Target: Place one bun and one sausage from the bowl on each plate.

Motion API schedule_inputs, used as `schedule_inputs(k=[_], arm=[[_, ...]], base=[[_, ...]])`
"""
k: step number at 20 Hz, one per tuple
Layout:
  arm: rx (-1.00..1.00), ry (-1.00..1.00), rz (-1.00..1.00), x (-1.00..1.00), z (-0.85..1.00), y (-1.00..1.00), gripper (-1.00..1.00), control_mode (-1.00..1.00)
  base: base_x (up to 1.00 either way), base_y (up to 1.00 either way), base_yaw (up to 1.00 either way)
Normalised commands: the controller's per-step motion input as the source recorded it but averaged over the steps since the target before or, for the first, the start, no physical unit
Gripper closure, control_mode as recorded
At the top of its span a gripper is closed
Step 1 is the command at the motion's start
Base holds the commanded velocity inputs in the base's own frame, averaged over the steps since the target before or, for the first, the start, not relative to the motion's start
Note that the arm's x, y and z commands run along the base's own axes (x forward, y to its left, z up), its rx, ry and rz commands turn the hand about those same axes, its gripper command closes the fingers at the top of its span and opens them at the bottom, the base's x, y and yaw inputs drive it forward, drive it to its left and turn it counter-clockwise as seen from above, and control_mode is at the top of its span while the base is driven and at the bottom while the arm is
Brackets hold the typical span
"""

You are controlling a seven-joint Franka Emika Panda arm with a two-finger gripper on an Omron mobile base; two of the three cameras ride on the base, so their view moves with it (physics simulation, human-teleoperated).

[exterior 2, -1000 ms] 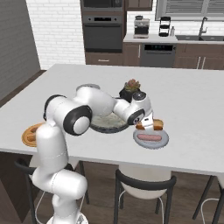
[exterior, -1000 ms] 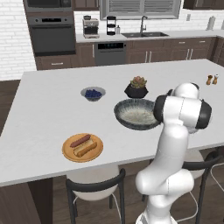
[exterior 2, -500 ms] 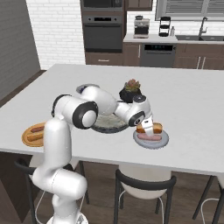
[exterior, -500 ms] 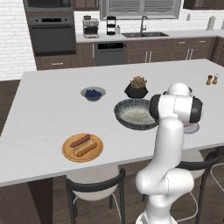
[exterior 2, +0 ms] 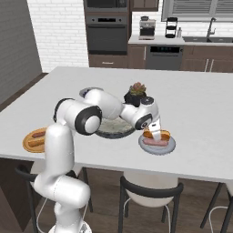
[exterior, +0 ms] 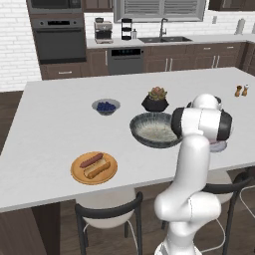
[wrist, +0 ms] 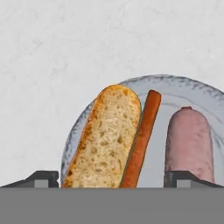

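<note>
Hand view: end effector (wrist: 112,177) released, fingers straddling bun (wrist: 105,138); sausage (wrist: 189,142) at 3 o'clock on grey plate (wrist: 183,87).

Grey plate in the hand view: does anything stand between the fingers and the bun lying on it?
Nothing visible does. The bun lies on the grey plate between the two open fingers, with its orange-brown crust half along its side and a pink sausage beyond that.

Bright, even rendered light (soft shadows under the stools), slightly soft focus, no glare
</note>
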Motion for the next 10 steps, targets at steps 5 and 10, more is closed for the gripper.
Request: schedule_inputs(k=[5,10], arm=[[0.0,-0.26,0.0,-0.74,0.69,0.01,-1.0,-1.0],[-0.03,-0.6,0.0,-1.0,0.94,0.17,-1.0,-1.0]], base=[[0.0,0.0,0.0],[0.0,0.0,0.0]])
